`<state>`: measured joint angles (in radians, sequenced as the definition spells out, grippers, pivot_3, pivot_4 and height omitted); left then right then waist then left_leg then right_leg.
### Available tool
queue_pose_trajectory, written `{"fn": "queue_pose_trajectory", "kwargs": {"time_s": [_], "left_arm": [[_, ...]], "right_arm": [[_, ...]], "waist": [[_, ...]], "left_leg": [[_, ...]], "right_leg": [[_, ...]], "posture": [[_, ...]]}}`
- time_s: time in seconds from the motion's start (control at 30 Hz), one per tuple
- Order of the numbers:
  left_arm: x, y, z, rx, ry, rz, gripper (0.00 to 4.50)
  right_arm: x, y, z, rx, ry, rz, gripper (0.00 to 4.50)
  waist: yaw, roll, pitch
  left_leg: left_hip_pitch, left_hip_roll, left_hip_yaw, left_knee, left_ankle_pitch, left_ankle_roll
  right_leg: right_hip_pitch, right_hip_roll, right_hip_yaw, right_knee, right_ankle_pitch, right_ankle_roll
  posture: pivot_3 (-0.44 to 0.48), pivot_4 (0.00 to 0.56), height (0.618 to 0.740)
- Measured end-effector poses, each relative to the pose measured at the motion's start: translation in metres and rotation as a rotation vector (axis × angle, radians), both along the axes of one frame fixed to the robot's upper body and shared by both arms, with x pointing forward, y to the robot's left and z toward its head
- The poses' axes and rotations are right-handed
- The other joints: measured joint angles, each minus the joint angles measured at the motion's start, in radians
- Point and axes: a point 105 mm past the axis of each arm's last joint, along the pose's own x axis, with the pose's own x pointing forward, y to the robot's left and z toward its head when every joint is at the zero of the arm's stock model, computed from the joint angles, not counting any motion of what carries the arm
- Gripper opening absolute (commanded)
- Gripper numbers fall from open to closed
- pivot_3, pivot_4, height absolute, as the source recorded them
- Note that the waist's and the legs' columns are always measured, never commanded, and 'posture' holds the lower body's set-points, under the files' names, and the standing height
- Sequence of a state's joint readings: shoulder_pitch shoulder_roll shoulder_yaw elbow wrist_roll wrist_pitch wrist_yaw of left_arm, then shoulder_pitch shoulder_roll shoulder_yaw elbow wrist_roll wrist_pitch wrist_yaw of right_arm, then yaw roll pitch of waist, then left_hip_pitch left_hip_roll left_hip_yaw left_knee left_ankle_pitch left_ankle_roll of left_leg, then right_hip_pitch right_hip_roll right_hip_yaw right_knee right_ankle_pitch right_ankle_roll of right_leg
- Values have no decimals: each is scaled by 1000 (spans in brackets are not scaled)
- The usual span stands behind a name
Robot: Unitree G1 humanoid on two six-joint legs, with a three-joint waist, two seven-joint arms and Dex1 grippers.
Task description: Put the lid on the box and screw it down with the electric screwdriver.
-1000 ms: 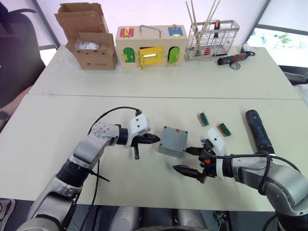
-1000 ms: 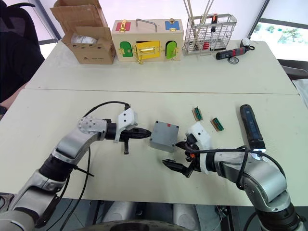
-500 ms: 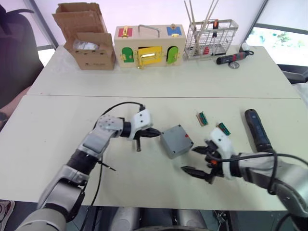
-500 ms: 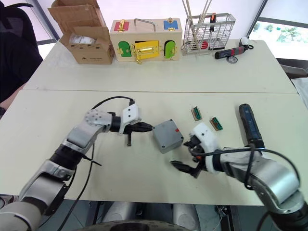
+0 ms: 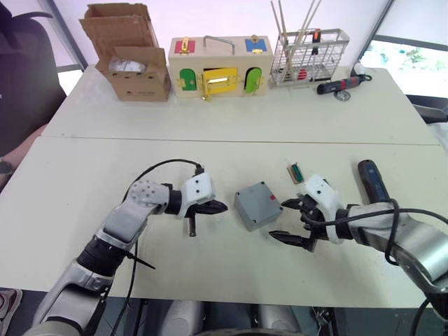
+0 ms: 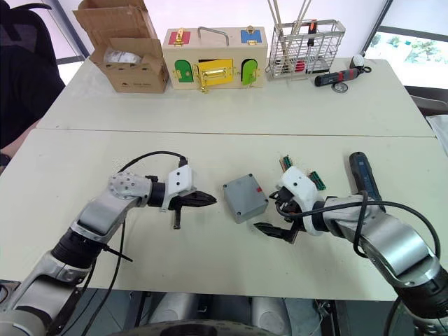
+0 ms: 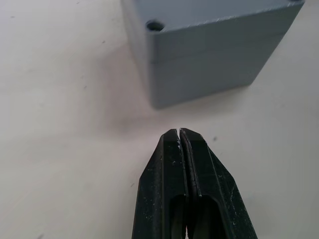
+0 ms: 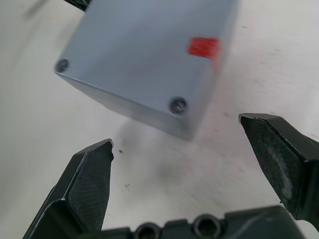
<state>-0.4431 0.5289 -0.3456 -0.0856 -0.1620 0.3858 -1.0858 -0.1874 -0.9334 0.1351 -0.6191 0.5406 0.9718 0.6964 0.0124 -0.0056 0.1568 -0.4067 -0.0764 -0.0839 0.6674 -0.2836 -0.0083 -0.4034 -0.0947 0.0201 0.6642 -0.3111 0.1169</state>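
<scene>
Since the earlier frame the left gripper (image 5: pixel 218 207) has stayed close beside the box (image 5: pixel 257 206), jaws pressed together. The right gripper (image 5: pixel 285 222) has drawn back to the right, away from it, jaws spread. The box sits lid-on at mid-frame on the table (image 5: pixel 231 119). The screwdriver (image 5: pixel 372 181) lies at right, long axis running toward the top of the frame.

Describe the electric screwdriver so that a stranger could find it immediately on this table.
Look at the near half of the table, at its right edge, beyond the right hand. The electric screwdriver lies there: thick, black, pen-shaped, unlike the slimmer black-and-red tool by the far wire basket.
</scene>
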Motion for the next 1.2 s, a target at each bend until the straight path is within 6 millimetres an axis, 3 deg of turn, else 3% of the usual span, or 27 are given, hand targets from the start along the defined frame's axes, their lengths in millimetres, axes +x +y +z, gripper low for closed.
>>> {"fn": "queue_pose_trajectory", "kwargs": {"time_s": [0.23, 0.7, 0.87, 1.07, 1.2], "left_arm": [[2, -14, -3, -24, 9, -13, 0], [12, -16, -6, -27, -9, 0, 0], [17, -12, -4, -6, -33, -1, 0], [24, 5, 6, -12, -35, 43, 0], [21, 4, 8, -14, -36, 29, 0]], "right_arm": [[-7, 9, -5, 18, 42, 44, 4482], [-16, 15, -14, 34, 63, 14, 4482], [-14, -1, -13, -24, 51, -25, 4482], [-3, -19, 18, 61, -16, -119, 4482], [-4, -20, 10, 60, 24, -118, 4482]], "waist": [[0, 0, 0], [1, 0, 0], [0, 0, 0], [0, 0, 0], [0, 0, 0]], "left_leg": [[0, 0, 0, 0, 0, 0], [0, 0, 0, 0, 0, 0], [0, 0, 0, 0, 0, 0], [0, 0, 0, 0, 0, 0], [0, 0, 0, 0, 0, 0]], "right_leg": [[0, 0, 0, 0, 0, 0], [0, 0, -1, 0, 0, 0], [0, 0, -1, 0, 0, 0], [0, 0, -1, 0, 0, 0], [0, 0, 0, 0, 0, 0]], "posture": [[0, 150, 740], [0, 150, 740], [0, 150, 740], [0, 150, 740], [0, 150, 740]]}}
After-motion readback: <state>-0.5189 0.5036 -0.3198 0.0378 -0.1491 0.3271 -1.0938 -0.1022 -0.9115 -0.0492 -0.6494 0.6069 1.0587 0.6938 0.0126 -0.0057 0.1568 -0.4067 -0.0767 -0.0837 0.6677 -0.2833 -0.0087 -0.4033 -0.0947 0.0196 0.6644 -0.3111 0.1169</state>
